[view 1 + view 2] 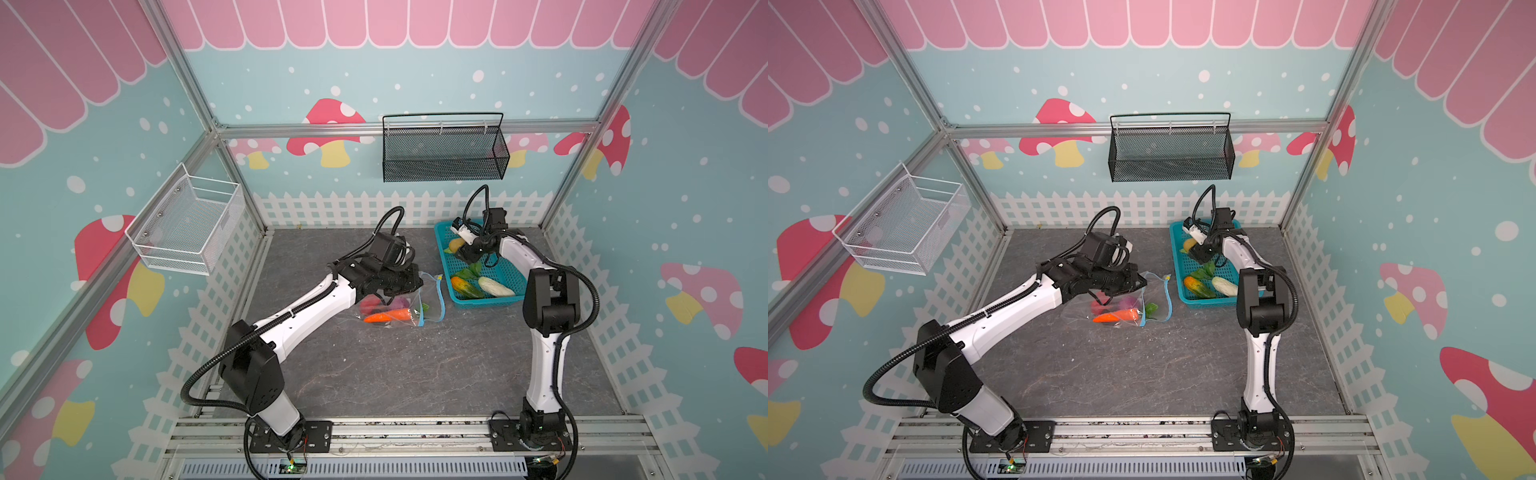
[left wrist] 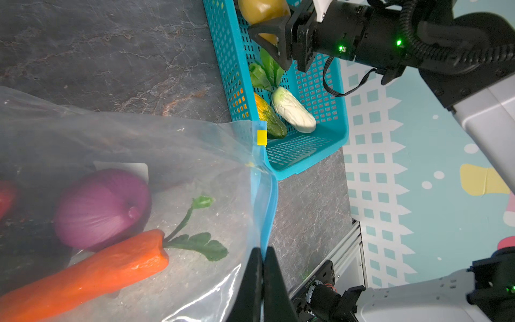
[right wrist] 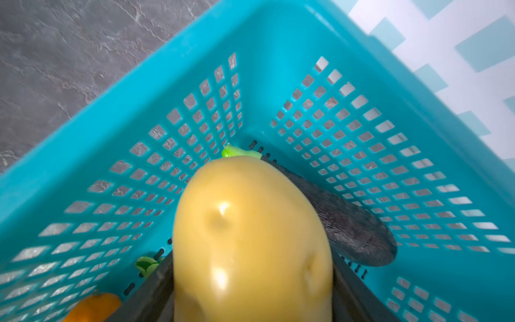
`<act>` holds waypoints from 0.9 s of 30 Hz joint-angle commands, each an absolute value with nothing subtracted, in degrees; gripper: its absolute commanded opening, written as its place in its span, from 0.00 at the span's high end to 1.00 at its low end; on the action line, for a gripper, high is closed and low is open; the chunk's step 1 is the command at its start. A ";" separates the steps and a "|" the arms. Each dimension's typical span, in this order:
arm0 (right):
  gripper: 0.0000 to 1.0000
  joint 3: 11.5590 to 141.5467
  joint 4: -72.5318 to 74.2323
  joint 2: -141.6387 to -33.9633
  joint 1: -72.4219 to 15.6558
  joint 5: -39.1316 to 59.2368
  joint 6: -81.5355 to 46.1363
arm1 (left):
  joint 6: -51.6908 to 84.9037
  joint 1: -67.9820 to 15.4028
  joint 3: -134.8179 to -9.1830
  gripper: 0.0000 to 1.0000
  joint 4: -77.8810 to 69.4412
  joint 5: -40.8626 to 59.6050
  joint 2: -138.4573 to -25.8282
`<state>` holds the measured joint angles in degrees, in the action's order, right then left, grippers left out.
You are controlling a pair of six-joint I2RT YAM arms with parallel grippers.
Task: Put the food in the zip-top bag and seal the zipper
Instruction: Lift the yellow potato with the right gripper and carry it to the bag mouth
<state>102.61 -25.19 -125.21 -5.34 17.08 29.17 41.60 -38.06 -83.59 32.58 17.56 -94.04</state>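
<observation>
While the left gripper point(image 2: 262, 278) pinches the zipper point(image 2: 264, 200) beside the basket point(image 2: 306, 164), the right gripper point(image 1: 460, 248) clamps the yellow piece point(image 3: 250, 237) inside it.

Bright, flat, shadowless light; sharpness varies with each camera.

Both top views: even overhead light. Only faint, soft-edged shadows lie under the arms on the grey tabletop point(image 1: 415, 365). Detail is slightly soft all over. An aluminium frame post point(image 1: 182, 62) splays outward toward the corner, a wide-angle stretch. Left wrist view: mid-distance is crisp. The zip-top bag point(image 2: 167, 145) carries white glare streaks along its creases, and its film hazes the purple onion point(image 2: 103, 209) and carrot point(image 2: 83, 276). Right wrist view: the yellow toy potato point(image 3: 250, 245) sits too close and is blurred, with bright specular spots on its skin. The turquoise basket point(image 3: 278, 55) is also soft, its lattice holes smearing toward the frame edges.
</observation>
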 commanded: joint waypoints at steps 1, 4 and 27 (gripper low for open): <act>0.49 99.73 -21.42 -121.65 -5.63 19.45 26.94 | 41.47 -38.19 -83.80 1.00 33.05 16.34 -93.23; 0.50 97.44 -18.95 -120.08 -5.56 20.44 25.40 | 41.41 -38.26 -83.58 1.00 32.98 16.25 -93.11; 0.50 76.19 -12.26 -98.48 -6.60 20.61 14.64 | 40.61 -37.63 -84.02 1.00 32.82 17.04 -92.90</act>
<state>79.24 -12.91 -102.39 -5.54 20.29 17.17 41.36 -38.00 -83.59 32.56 17.37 -94.04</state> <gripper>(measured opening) 0.696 0.049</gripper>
